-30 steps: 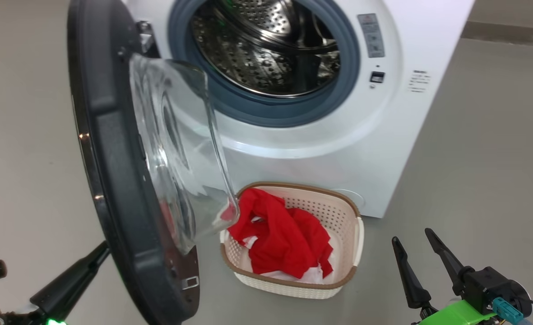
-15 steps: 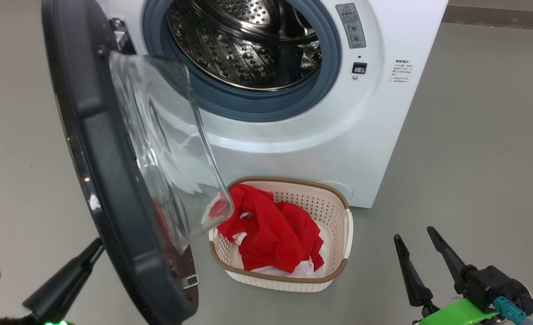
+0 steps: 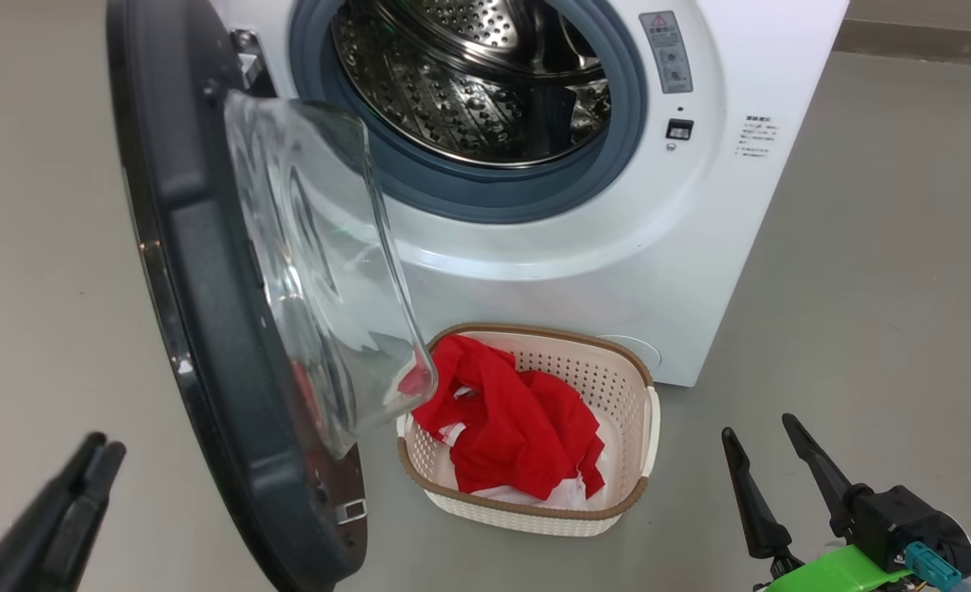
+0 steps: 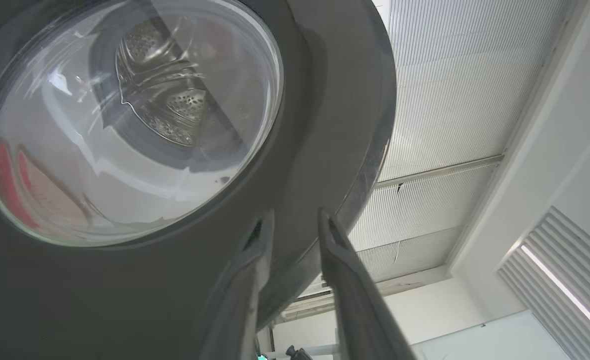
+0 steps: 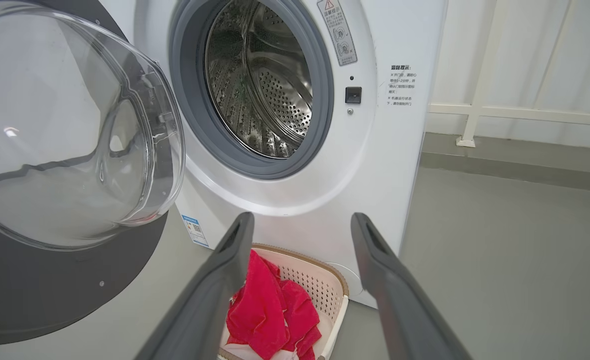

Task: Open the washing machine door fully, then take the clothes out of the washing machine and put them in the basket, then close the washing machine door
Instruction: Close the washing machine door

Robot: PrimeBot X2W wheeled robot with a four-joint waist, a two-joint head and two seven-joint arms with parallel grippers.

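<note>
While my left claw (image 4: 295, 214) hovers low at my left side, its two dark fingers stand a narrow slit apart with nothing between them. Just ahead of it and to its right, the washing machine door (image 3: 197, 271) is swung out from the washing machine (image 3: 617, 271). The door's glossy black outer face is towards these fingers but clear of them. From that wrist, the door's bright edge runs behind the gap between my fingertips. Up and to the left of them, the glass bowl (image 4: 125, 125) shows the steel drum (image 3: 469, 82) through it.

My right claw (image 3: 758, 426) sits low at my right side above the grey floor (image 3: 880, 312), with its fingers spread wide and empty. Ahead of it and to its left, the basket (image 3: 617, 386) stands on the floor against the machine's white front, below the grey ring of the open mouth. The clothes (image 3: 518, 427) lie inside the basket. They are a red heap with white showing underneath, bunched towards the end farthest from this claw. The bulge of the glass bowl hangs over that same end. I cannot tell whether the glass touches the fabric.
</note>
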